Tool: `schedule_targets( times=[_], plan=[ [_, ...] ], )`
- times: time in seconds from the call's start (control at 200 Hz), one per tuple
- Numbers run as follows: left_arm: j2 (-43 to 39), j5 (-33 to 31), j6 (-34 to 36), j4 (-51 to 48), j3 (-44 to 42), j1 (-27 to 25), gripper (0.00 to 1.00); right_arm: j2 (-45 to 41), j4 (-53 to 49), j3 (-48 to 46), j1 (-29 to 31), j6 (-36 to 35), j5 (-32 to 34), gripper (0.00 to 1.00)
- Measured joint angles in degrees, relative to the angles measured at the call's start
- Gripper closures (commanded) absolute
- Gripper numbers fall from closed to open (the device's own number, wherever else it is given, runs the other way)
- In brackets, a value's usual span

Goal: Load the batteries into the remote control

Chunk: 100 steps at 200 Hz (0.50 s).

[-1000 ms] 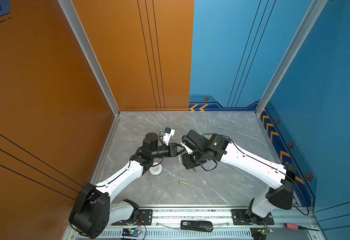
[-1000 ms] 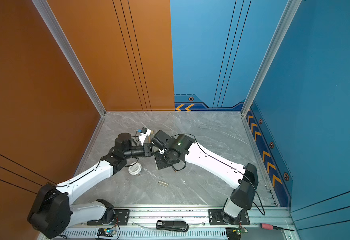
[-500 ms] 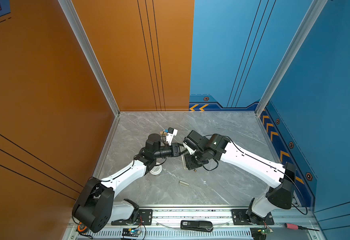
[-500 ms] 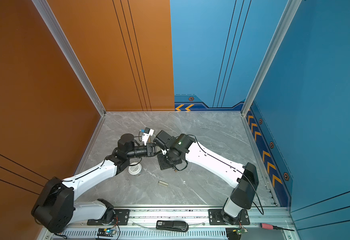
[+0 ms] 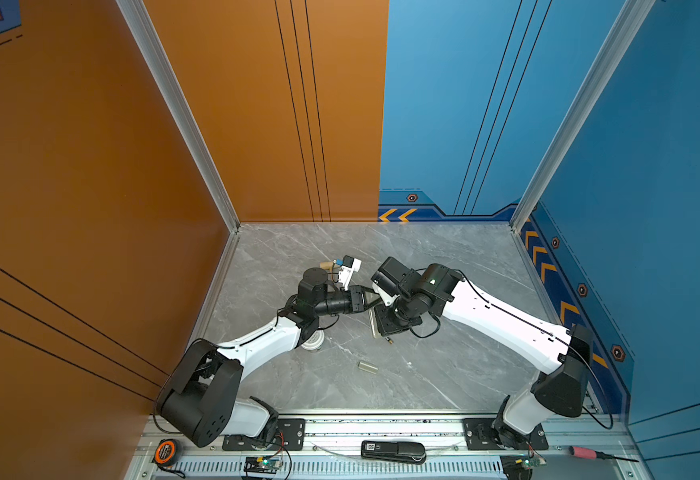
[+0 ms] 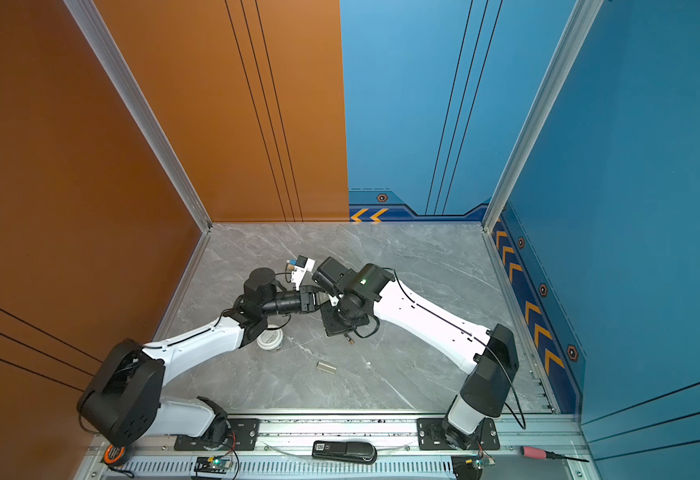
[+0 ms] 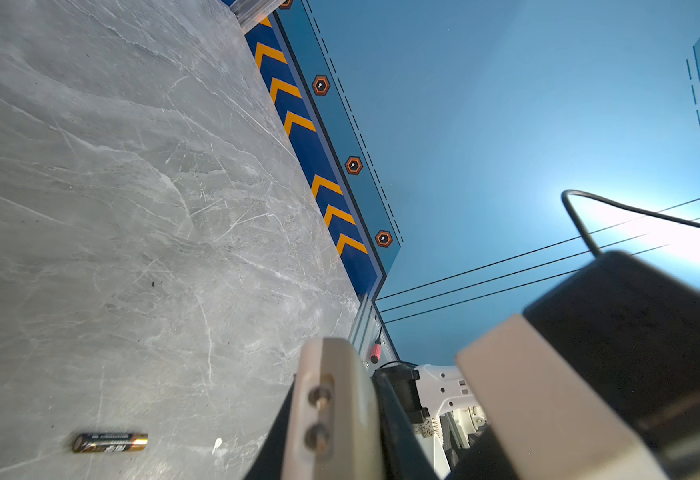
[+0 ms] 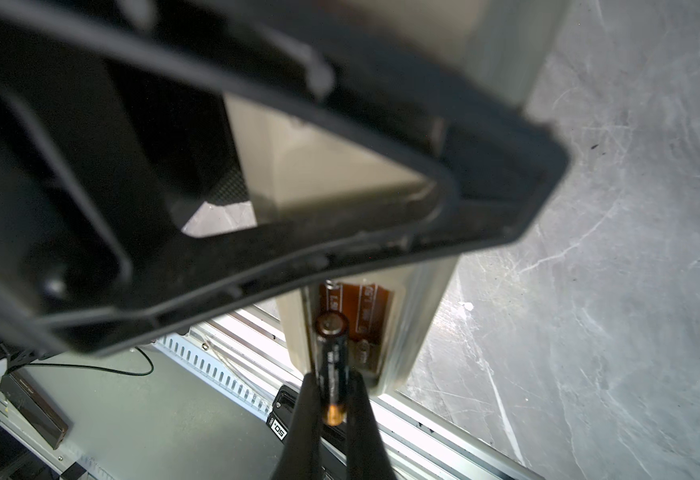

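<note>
Battery (image 8: 331, 353) pinched in my right hand (image 8: 331, 401) over remote control (image 8: 419, 316) clamped by my left hand (image 5: 371, 300): align with bay (image 8: 358, 309), then press flat.

**Camera placement**

In both top views the stereo head is looking down from above the front rail (image 5: 381, 419), taking in the whole tabletop (image 5: 444, 257) from afar. The left wrist camera is looking low toward the chevron strip (image 7: 298, 120), near a loose battery (image 7: 109, 442) also showing in both top views. The right wrist camera is peering from close behind the held battery (image 8: 331, 357) and the remote control (image 8: 419, 316), facing the front rail
</note>
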Motion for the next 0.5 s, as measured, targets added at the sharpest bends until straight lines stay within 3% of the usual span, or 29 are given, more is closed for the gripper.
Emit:
schedule_targets(
  times=[0.501],
  plan=[
    [7.0, 5.5, -5.1, 7.7, 1.1, -0.4, 1.00, 0.0, -0.5, -1.0, -1.2, 0.0, -0.1, 0.98]
  ],
)
